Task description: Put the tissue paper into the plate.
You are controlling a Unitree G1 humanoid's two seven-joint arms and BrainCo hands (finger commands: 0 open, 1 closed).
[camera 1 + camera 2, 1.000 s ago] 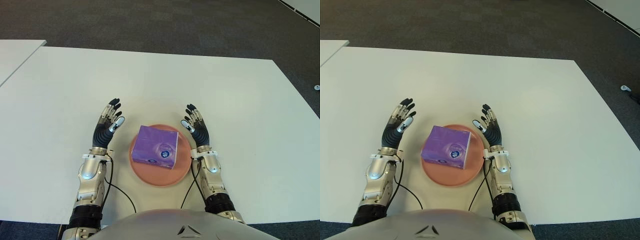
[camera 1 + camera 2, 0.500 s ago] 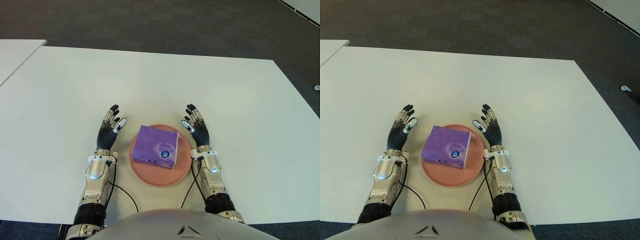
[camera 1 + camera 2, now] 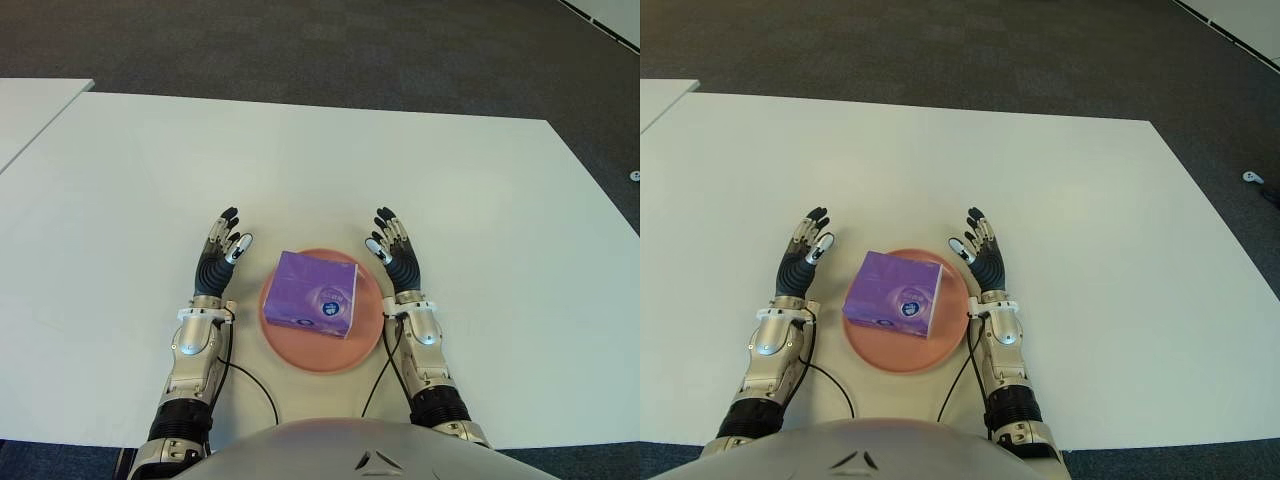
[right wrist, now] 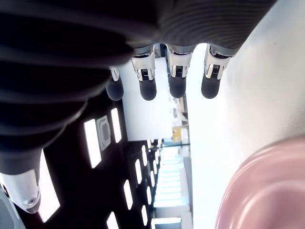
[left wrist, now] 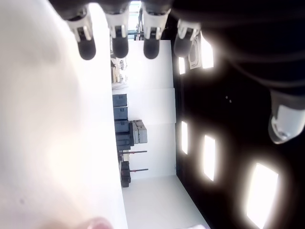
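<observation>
Flanking my plate (image 3: 300, 350), tissue paper (image 3: 318, 293) resting inside: left robot hand (image 3: 219, 255) and right robot hand (image 3: 394, 254), fingers spread, empty; placement judged complete, withdrawal next.

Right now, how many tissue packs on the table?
1. The tissue pack lies on the plate, between the open left hand and open right hand. None show elsewhere on the table.

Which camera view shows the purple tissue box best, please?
The left eye view shows the purple tissue box whole, lying on the pink plate between the open left robot hand and right robot hand. The right eye view shows much the same. The right wrist view shows only the plate's edge; the left wrist view shows no box.
</observation>
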